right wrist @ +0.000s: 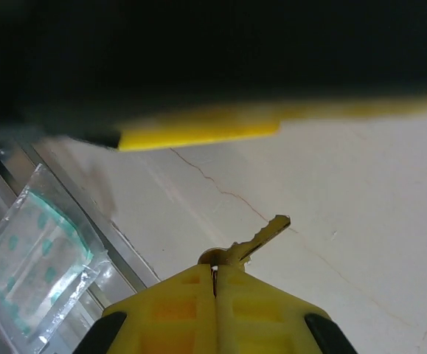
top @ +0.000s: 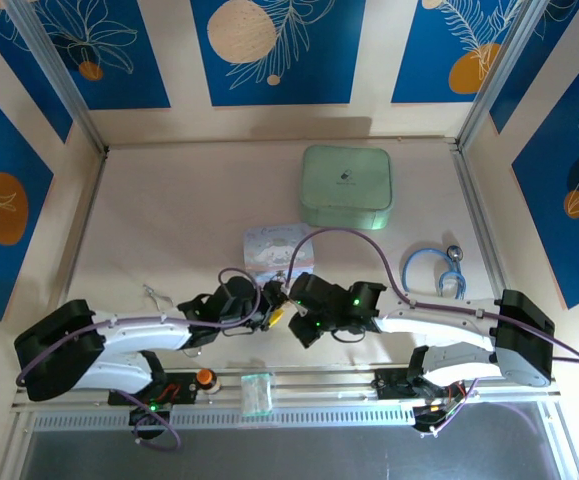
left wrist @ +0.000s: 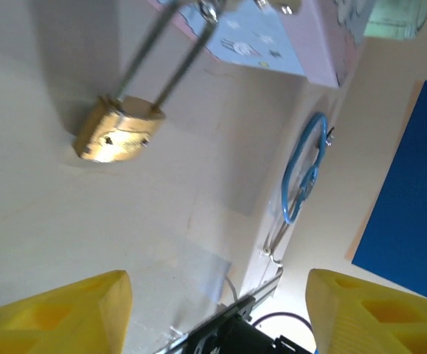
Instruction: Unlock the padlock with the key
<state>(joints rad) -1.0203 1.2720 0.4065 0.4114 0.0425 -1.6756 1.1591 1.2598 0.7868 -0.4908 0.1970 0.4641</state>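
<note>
Jutting from clamped right pincer [right wrist: 214, 271]: key [right wrist: 261, 235], bow pinched.

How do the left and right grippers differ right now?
The left gripper stands open; the right gripper is shut. The left gripper holds nothing, with the padlock ahead of it; the right gripper pinches the key by its head, with the blade sticking out. Both have yellow fingers.
</note>
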